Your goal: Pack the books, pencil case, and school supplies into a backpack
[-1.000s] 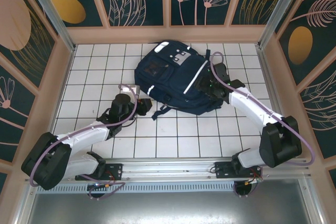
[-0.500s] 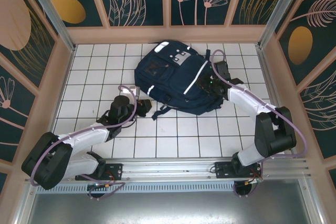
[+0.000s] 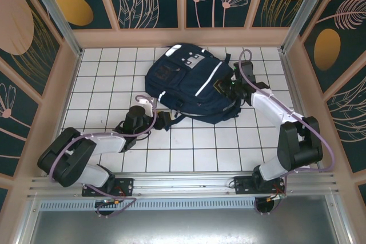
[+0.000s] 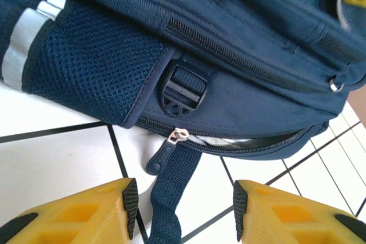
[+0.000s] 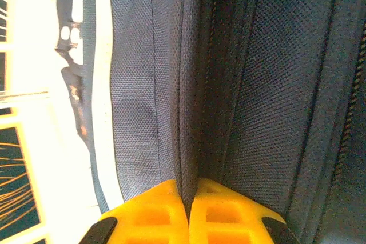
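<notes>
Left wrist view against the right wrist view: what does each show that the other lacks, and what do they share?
Left wrist: the left gripper open, facing a zipper pull, a black buckle and a mesh pocket. Right wrist: the right gripper shut on a fold of fabric. Both: the navy backpack close up, with yellow fingers at the bottom edge.

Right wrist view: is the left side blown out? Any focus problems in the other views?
Right wrist: yes, the table strip at left is washed out to near white; the backpack weave is sharp. Left wrist: zipper pull and buckle crisp, even light. Top external: evenly lit, soft shadows, no glare.
</notes>
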Robot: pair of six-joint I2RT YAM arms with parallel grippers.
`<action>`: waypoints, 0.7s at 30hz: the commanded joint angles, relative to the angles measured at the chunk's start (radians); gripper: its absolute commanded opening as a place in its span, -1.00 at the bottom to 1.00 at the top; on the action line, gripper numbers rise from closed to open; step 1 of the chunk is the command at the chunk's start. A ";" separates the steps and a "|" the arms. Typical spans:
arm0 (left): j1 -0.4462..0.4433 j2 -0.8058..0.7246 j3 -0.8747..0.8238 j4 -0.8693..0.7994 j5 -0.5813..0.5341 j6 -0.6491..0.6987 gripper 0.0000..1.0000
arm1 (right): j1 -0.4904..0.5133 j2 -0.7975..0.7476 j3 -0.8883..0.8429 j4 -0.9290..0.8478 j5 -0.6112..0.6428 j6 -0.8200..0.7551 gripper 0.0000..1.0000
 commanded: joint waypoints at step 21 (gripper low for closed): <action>0.097 0.574 0.064 0.929 0.413 -0.427 0.16 | -0.023 0.004 0.228 0.048 -0.179 0.252 -1.00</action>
